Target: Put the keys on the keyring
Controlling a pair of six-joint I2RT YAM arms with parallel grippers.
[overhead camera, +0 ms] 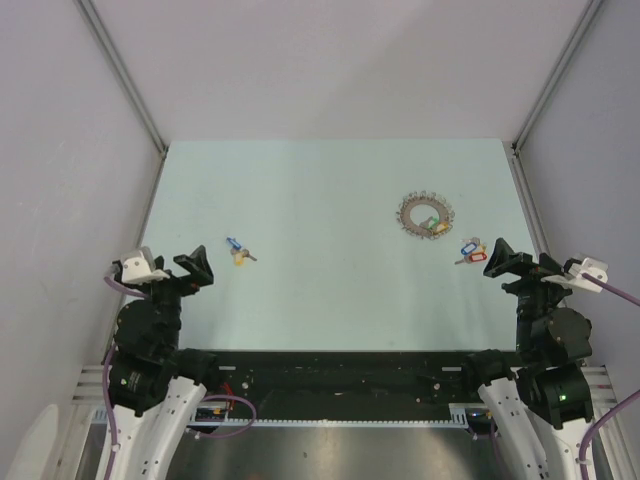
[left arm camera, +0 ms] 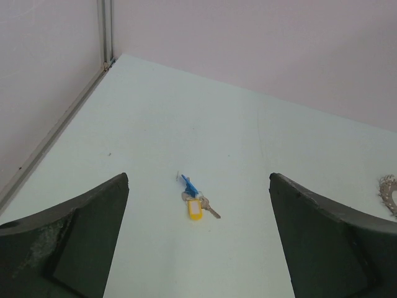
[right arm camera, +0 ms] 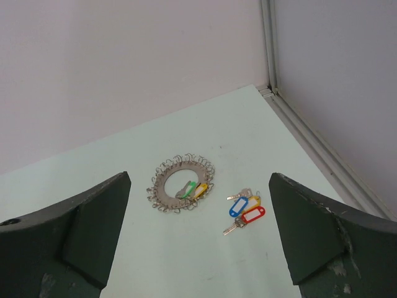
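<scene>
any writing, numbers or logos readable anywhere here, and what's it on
No text can be read in any view.
Coloured key tags beside the keyring: too small to tell if anything is written.
Blue and yellow key tags on the left: no lettering visible, too small to be sure.

A keyring (overhead camera: 407, 215) is laid on the pale green worktop (overhead camera: 330, 290); a three-key cluster (overhead camera: 472, 252) is seen just beside it, two keys (overhead camera: 239, 252) well apart.
</scene>
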